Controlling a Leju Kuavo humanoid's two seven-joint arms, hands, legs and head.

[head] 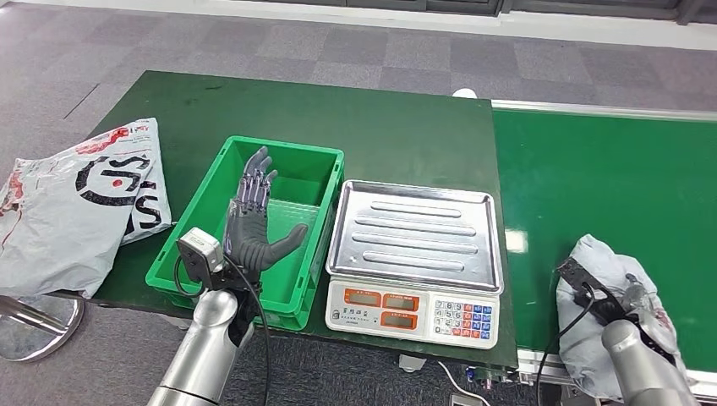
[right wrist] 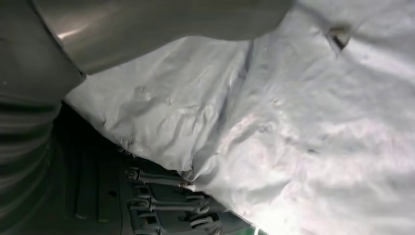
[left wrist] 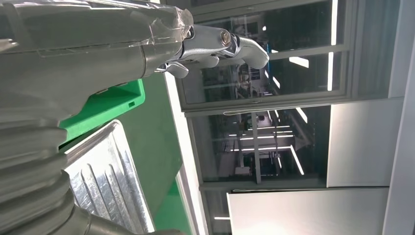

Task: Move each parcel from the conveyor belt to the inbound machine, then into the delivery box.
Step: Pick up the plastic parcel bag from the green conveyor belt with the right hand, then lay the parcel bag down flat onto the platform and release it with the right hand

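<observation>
Crumpled grey plastic parcel (head: 621, 313) lies at the near edge of the green conveyor belt (head: 609, 178), and the right hand (head: 630, 296) is on it, dark fingers (right wrist: 161, 196) curled under a fold of the wrapping in the right wrist view, so I judge the hand holds the parcel, ready to lift it. That grasp makes sense as the first step: the parcel has not yet reached the inbound machine, the white electronic scale with a ribbed steel tray (head: 414, 228), which stands bare just to the left of the belt on the dark green table (head: 380, 118). Beside the scale sits the green plastic crate (head: 317, 165) that appears to serve as the delivery box, placed so a parcel can go from belt to scale to crate in one short sweep leftward. The left hand (head: 254, 220) hovers over that crate, palm flat, fingers straight and apart and pointing away from the robot, thumb out to the side, gripping nothing; it looks parked there to receive or steady the parcel later. The silver right forearm comes up from below, wrist bent over the bundle. A large grey mailing bag with red and black print (head: 76, 211) lies on the table's left end, overhanging its edge.
</observation>
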